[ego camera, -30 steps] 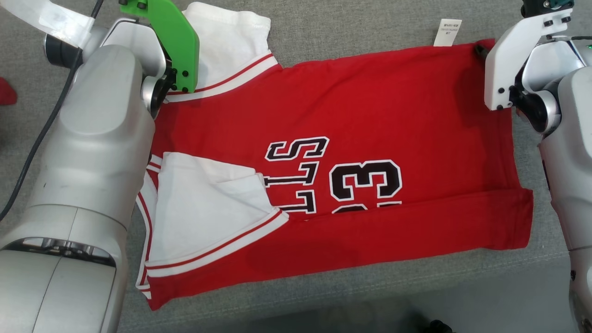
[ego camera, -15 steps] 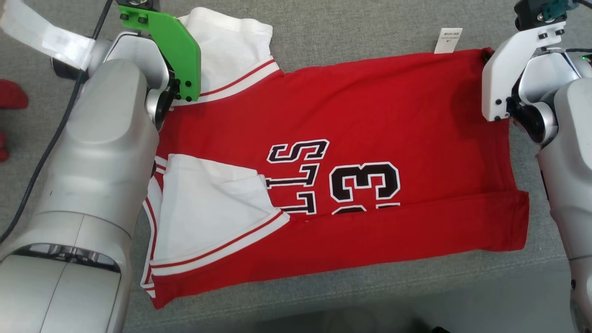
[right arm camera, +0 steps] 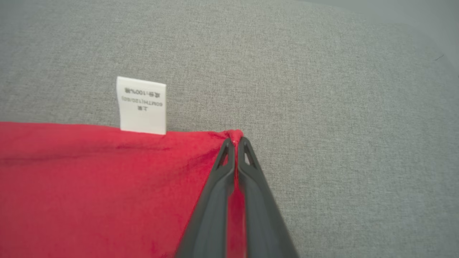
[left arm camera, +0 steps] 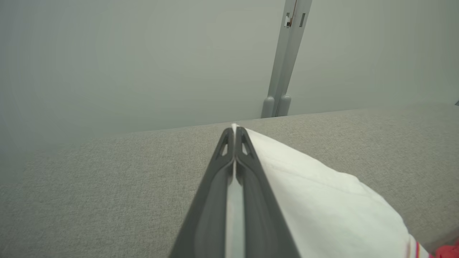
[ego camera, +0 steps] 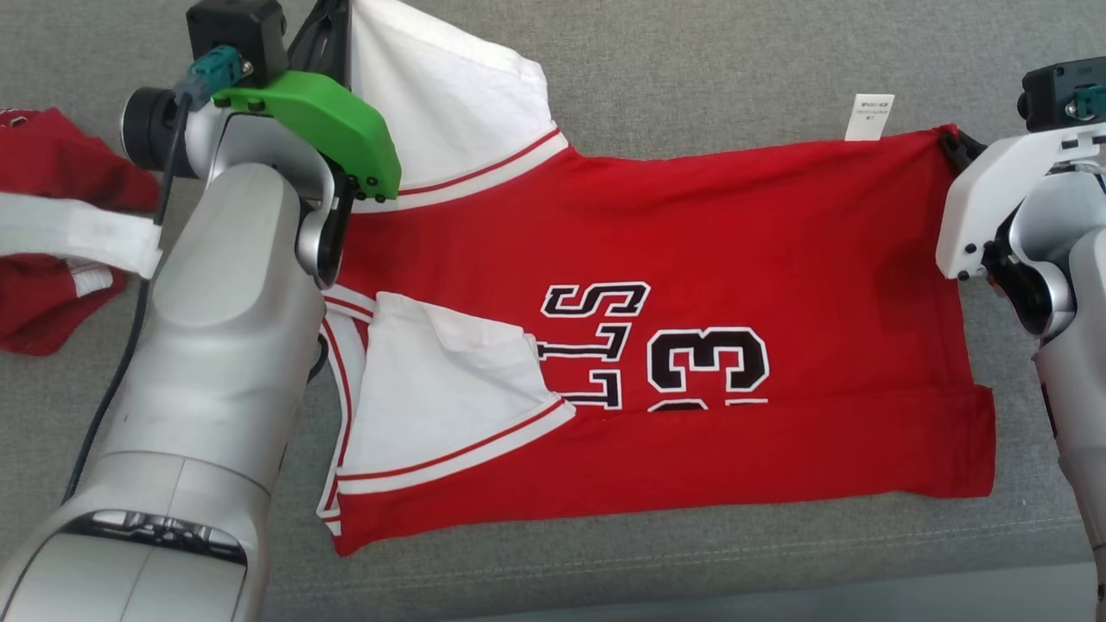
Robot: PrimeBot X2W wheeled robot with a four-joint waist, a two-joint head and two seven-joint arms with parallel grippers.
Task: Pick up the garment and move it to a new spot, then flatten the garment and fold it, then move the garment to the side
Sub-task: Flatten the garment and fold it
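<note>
Garment (ego camera: 691,233) — red jersey, spread on grey cushion (ego camera: 691,69), near edge folded over. Left gripper (left arm camera: 234,130): clamped on tip of white sleeve (left arm camera: 322,200). Right gripper (right arm camera: 235,141): clamped on far red corner, near care label (right arm camera: 142,105). Risk — both pinches look shallow; cloth may slip out under pull, or the sleeve may stretch and skew the fold.

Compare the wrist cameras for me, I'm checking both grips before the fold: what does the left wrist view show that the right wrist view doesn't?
Left wrist view: the left gripper shut on the white sleeve, with a pale wall and a grey post behind. Right wrist view: the right gripper shut on a corner of the red body, near a white care label. Shared: a shut gripper pinching cloth over the grey fabric surface.
</note>
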